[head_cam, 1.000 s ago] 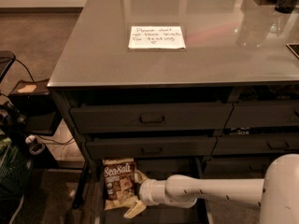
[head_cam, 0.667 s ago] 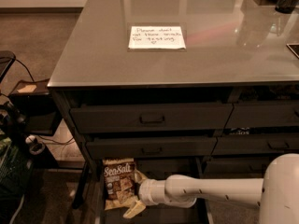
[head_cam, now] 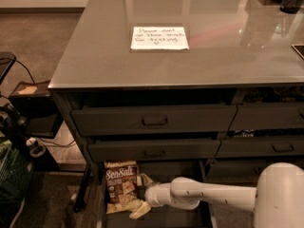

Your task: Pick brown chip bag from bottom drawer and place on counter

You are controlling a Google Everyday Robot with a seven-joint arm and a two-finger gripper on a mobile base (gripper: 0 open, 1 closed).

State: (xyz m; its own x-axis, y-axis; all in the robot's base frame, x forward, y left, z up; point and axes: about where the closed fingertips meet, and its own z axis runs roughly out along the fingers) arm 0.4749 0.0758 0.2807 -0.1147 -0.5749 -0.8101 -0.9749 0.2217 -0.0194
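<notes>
The end effector (head_cam: 141, 196) sits low in the bottom drawer (head_cam: 166, 218), right beside the brown chip bag (head_cam: 119, 184) (it grips nothing).

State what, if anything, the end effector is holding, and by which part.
Nothing: the end effector is at the lower right edge of the brown chip bag in the bottom drawer, but no grip shows.

Arm (head_cam: 211, 197) extended left; tool (head_cam: 141, 195) low, lower-left.
</notes>
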